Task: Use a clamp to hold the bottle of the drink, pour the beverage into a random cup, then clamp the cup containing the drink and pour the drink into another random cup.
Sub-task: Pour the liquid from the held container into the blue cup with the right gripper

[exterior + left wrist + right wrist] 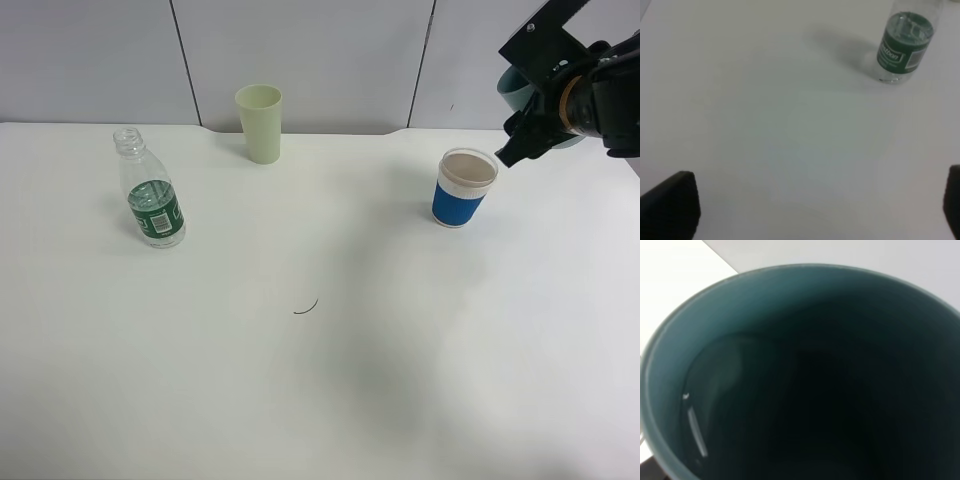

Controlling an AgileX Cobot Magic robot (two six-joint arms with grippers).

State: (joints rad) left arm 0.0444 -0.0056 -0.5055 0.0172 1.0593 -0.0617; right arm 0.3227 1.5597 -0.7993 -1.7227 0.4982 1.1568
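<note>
Table (320,390) — bottle (151,196), blue-sleeved cup (462,192); right clamp (538,115) tight on teal cup (790,295), left clamp (812,205) agape.

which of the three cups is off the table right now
The teal cup, held in the air by the right gripper. The pale yellow-green cup and the blue-sleeved white cup both stand on the table.

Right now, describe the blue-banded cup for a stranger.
On the white table, look right, beside the raised right pincer. The cup there has a wide blue band and cream rim; the other standing cup is plain pale green.
</note>
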